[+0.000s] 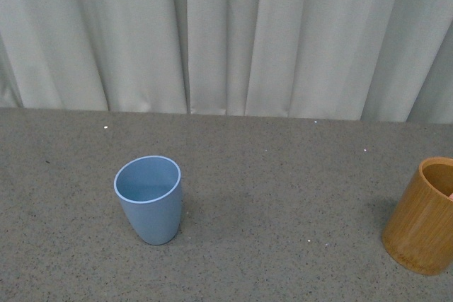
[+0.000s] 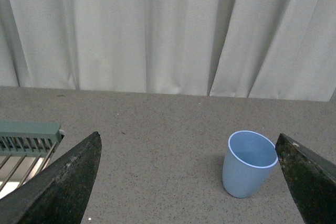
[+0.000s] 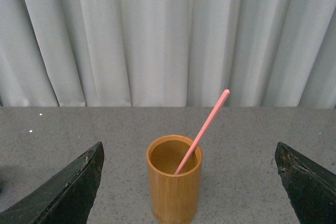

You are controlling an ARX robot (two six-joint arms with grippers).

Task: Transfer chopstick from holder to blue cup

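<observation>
Leaning in the thick-walled orange-brown bamboo holder [image 3: 174, 195], the thin salmon-pink chopstick [image 3: 206, 125] looks light, stiff and slick, so the empty, wide-spread right gripper [image 3: 189, 148] should pinch its exposed upper shaft; left gripper [image 2: 188, 137] likewise gapes empty.

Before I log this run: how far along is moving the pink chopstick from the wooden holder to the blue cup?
Done: nothing; the thin salmon-pink chopstick leans in the orange-brown wooden cylindrical holder, and the light-blue plastic cup looks empty. In hand: nothing; right gripper and left gripper are open. Left: grasp, lift, carry, drop in.
</observation>
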